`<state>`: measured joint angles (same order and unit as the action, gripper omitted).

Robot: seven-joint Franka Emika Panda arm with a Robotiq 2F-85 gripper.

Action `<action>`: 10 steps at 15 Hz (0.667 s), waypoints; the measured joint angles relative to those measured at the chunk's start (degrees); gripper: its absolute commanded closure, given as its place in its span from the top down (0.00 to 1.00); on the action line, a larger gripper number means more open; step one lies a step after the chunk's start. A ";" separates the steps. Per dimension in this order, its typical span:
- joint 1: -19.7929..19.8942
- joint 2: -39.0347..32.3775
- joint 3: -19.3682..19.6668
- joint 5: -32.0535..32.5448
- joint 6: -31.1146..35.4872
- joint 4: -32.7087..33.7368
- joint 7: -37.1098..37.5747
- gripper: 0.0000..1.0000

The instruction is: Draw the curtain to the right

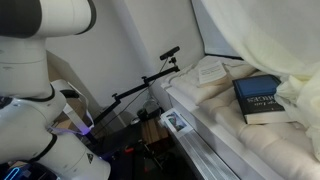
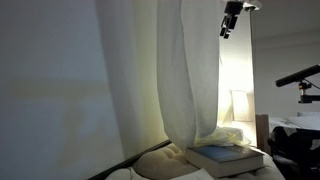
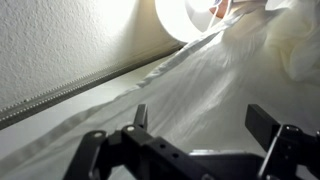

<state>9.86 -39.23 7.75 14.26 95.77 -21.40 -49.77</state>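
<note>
- Subject of task: the curtain (image 2: 170, 70), a sheer cream-white drape. It hangs in long soft vertical folds, and its foot gathers onto the cushioned ledge (image 1: 215, 120).
- Location: in an exterior view the curtain (image 1: 262, 28) fills the upper corner above the ledge. Its lower folds lie just beside a dark-blue book (image 1: 262, 98).
- End effector (image 3: 205, 130): released, jaws standing wide apart with nothing between them. In the wrist view it hovers close over the fabric (image 3: 210, 85); whether it is touching cannot be told.
- Handling, judged: very light, limp and translucent, with backlight glowing through it. It offers no stiffness, so a push is likely to fold it rather than move it.
- Slipperiness, judged: thin weave may slide out of a shallow pinch. A bunched fold gives more purchase than a single layer.
- Fragility, judged: low risk of breakage, some risk of snagging or straining the hanging points, which are not visible.
- Recommended hold, judged: a gathered vertical fold at the curtain's free edge, well above the ledge, where the cloth hangs clear of the book.
- Hazard, judged: trailing fabric at the foot may drag the book when the drape travels.
</note>
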 measured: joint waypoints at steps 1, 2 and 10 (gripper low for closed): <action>0.45 0.09 0.00 0.00 -0.55 0.00 -1.60 1.00; 0.83 0.18 0.00 0.00 -0.83 0.00 -3.05 1.00; 1.37 0.30 0.83 0.75 2.83 0.63 -4.94 1.00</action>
<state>11.23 -38.94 8.58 15.00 98.60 -20.77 -54.71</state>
